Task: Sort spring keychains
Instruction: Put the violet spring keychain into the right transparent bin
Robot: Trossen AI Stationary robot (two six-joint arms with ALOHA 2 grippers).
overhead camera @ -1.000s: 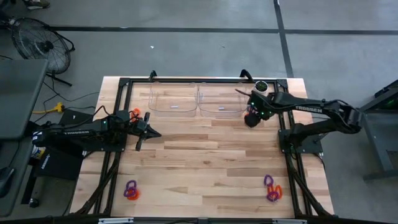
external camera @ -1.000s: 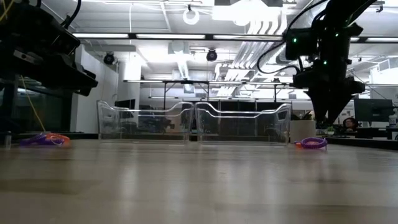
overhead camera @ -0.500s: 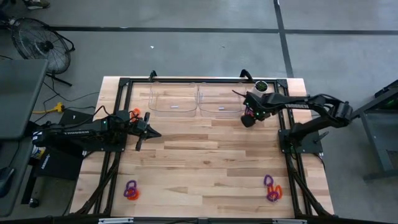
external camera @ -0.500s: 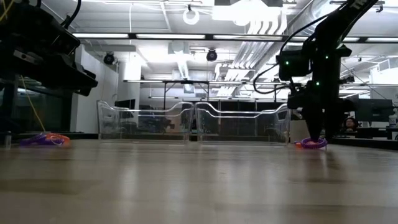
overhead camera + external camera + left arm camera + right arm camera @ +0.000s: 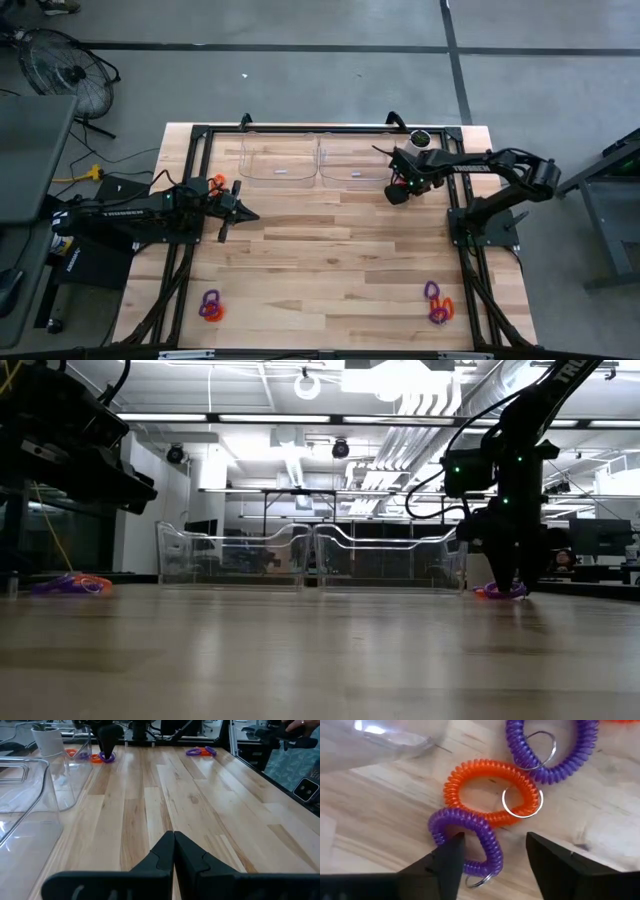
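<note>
Right gripper (image 5: 492,855) is down at the table near the right bin (image 5: 355,165), its fingers spread apart and straddling one side of a purple coil (image 5: 470,840), so that closing would pinch that strand; nothing is held yet. That coil lies touching an orange coil (image 5: 492,790), with a second purple coil (image 5: 555,755) just beyond, each carrying a small metal ring, so the jaws are set over the nearest loop, probably to lift it free of the cluster. Two clear bins, the left bin (image 5: 280,160) beside the right one, stand at the table's far edge, likely one per colour, and both look empty. More keychains wait in small heaps: one pile (image 5: 210,305) at the near left corner, another pile (image 5: 437,303) at the near right, and some orange ones (image 5: 217,183) by the left arm. Left gripper (image 5: 240,212) hovers shut over the table's left side, empty and well apart from the work.
</note>
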